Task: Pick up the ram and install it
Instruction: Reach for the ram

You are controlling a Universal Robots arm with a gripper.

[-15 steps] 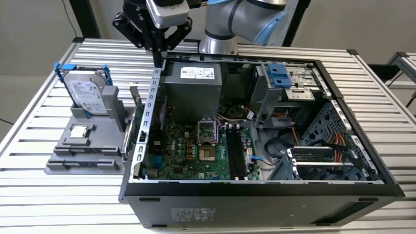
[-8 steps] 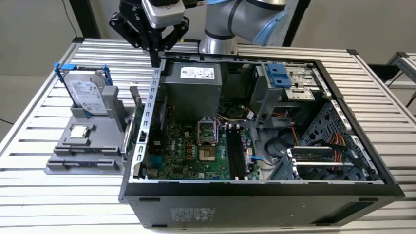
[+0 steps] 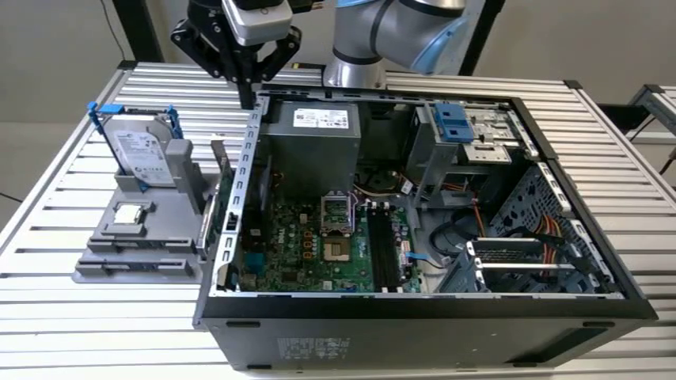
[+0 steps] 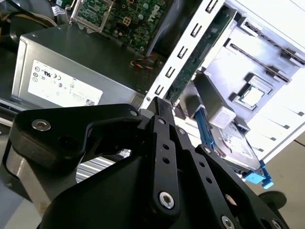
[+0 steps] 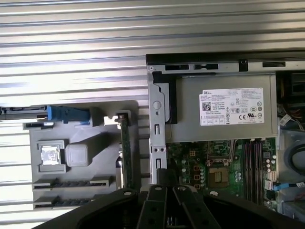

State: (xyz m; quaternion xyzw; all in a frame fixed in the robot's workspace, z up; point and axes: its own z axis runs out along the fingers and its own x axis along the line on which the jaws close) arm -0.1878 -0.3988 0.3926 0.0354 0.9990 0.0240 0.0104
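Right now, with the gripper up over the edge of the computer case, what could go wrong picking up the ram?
1. The black gripper hangs above the metal side wall of the open computer case, so a straight descent might strike that wall.
2. A narrow dark ram stick stands on edge in a long slot of the grey plastic holder. The gripper may have little room there and could knock the stick askew.

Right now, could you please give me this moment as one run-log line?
gripper: shut, empty, by case wall | ram: on edge in holder, untouched
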